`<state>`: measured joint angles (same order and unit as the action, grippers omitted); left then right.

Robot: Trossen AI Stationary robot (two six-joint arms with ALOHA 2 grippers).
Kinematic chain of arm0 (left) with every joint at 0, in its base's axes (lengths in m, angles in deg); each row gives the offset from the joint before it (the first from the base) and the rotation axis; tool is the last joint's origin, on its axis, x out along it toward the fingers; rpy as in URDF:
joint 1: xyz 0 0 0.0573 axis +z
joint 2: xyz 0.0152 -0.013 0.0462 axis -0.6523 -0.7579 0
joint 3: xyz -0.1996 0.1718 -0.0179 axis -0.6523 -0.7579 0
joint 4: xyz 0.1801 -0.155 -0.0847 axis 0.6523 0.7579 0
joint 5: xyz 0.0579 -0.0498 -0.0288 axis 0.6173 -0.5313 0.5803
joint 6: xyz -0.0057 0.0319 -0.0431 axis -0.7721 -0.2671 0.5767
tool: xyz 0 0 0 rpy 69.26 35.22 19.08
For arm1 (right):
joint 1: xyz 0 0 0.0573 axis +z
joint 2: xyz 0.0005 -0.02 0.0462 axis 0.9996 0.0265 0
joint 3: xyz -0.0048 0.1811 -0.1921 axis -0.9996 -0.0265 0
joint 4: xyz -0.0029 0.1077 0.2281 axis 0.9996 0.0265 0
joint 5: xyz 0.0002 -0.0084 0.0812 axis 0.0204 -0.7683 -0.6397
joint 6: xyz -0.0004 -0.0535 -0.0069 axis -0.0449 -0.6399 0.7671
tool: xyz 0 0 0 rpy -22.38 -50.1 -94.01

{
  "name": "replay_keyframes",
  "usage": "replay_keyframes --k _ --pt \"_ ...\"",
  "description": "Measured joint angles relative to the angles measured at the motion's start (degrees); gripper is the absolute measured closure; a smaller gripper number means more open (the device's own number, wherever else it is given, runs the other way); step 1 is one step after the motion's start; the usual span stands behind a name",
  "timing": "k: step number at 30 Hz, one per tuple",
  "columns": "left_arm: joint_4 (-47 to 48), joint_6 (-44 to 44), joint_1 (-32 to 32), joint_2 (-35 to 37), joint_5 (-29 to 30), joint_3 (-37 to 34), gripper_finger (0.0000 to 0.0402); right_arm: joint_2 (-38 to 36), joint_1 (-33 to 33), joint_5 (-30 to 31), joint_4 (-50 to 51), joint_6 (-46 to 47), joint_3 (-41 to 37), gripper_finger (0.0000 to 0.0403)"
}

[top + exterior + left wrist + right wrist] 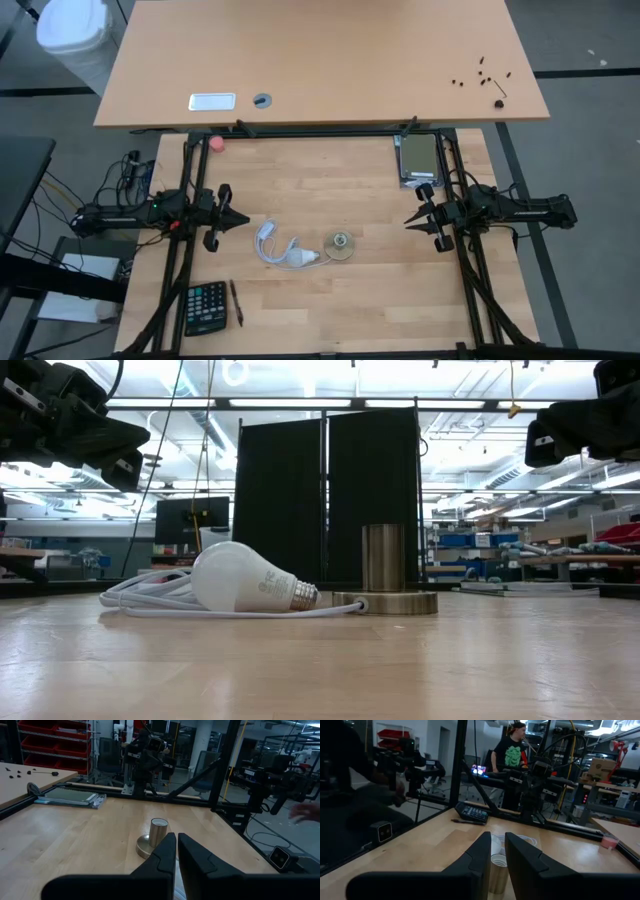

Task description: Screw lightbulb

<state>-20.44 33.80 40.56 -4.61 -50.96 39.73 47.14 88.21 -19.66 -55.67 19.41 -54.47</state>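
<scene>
A wooden table (330, 290) seen from above. The left gripper (236, 218) hovers at the table's left side, fingers nearly closed with a thin gap, holding nothing. The right gripper (414, 219) hovers at the right side, likewise nearly closed and empty. Between them the lightbulb (243, 578), white with a grey screw base, lies on its side, base towards a metal lamp base (385, 588), white cord (272, 243) beside it.
</scene>
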Motion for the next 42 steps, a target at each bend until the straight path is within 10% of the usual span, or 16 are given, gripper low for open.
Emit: replay_keyframes --k 42 --pt "-15.07 9.09 0.02 0.0 0.03 0.0 0.0376 0.0 0.0 0.65 -9.86 2.62 -0.02 0.0335"
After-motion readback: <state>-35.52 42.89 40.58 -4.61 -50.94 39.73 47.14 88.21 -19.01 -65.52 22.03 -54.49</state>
